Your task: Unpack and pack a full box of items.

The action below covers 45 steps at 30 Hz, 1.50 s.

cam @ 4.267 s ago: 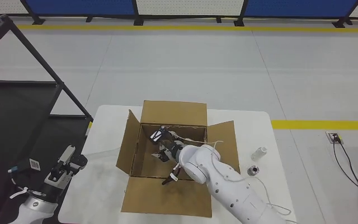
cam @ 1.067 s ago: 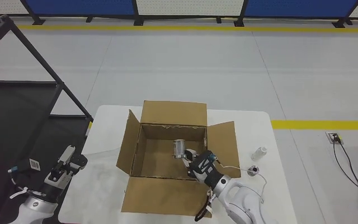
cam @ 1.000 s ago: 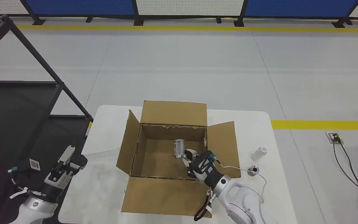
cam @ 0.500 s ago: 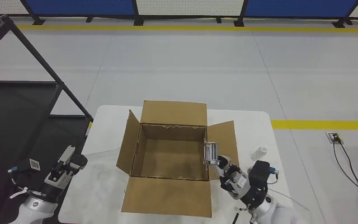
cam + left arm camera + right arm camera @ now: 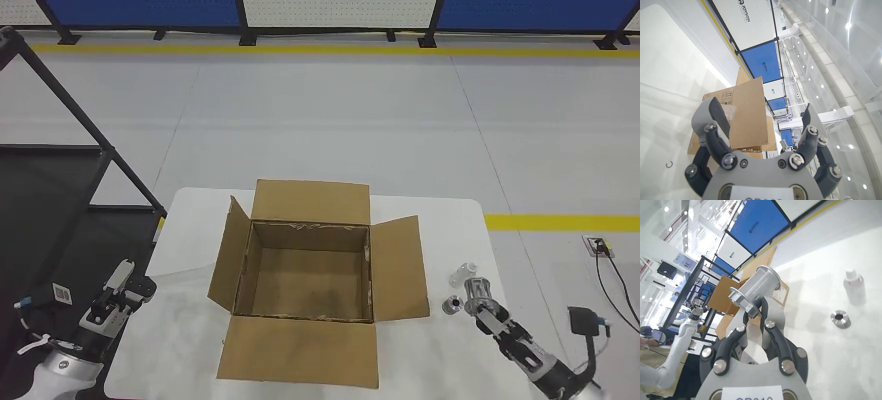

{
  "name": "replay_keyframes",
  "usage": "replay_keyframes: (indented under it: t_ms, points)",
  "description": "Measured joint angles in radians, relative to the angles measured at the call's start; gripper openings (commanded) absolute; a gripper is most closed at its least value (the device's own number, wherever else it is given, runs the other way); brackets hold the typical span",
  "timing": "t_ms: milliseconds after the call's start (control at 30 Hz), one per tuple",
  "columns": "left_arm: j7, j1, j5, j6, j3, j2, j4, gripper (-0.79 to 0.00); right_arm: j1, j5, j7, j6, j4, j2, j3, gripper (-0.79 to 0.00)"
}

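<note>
While left pincer (image 5: 761, 108) gapes wide, right pincer (image 5: 754, 308) clamps metal spool (image 5: 761, 283) over table (image 5: 829, 355).

Open box (image 5: 310, 203) on the white table (image 5: 190, 262), with the right gripper (image 5: 481, 301) off to its right.

The box sits mid-table with all four flaps folded outward and its brown floor showing. The right gripper hangs over the table's right part, near the box's right flap, holding a metal part (image 5: 475, 290) at its tip. A bottle (image 5: 462, 272) stands just beyond it and a small metal cap (image 5: 451, 305) lies just beside it. The left gripper (image 5: 132, 284) is off the table's left edge, beside a black frame (image 5: 95, 140).
</note>
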Motion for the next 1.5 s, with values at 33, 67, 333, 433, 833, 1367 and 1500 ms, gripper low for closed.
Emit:
replay_keyframes:
  t_ms: [33, 67, 333, 433, 833, 1367, 1500]
  points:
    - [0.000, 0.000, 0.000, 0.000, 0.000, 0.000, 0.000, 0.000, 0.015, 0.032, 0.044, 0.026, 0.024, 0.005, 0.007, -0.785]
    - [0.000, 0.000, 0.000, 0.000, 0.000, 0.000, 0.000, 0.000, 0.030, 0.063, 0.084, 0.051, 0.047, 0.009, 0.014, -0.785]
    - [0.000, 0.000, 0.000, 0.000, 0.000, 0.000, 0.000, 0.000, 0.076, 0.138, 0.197, 0.132, 0.117, 0.023, 0.026, -0.785]
    - [0.000, 0.000, 0.000, 0.000, 0.000, 0.000, 0.000, 0.000, 0.076, 0.137, 0.197, 0.132, 0.117, 0.023, 0.026, -0.785]
    - [0.000, 0.000, 0.000, 0.000, 0.000, 0.000, 0.000, 0.000, 0.145, 0.021, 0.348, 0.541, 0.123, 0.054, -0.018, -0.785]
    - [0.000, 0.000, 0.000, 0.000, 0.000, 0.000, 0.000, 0.000, 0.395, -0.130, 0.526, 0.792, 0.426, 0.111, -0.142, -0.785]
    - [0.000, 0.000, 0.000, 0.000, 0.000, 0.000, 0.000, 0.000, 0.450, -0.150, 0.533, 0.782, 0.513, 0.121, -0.169, -0.785]
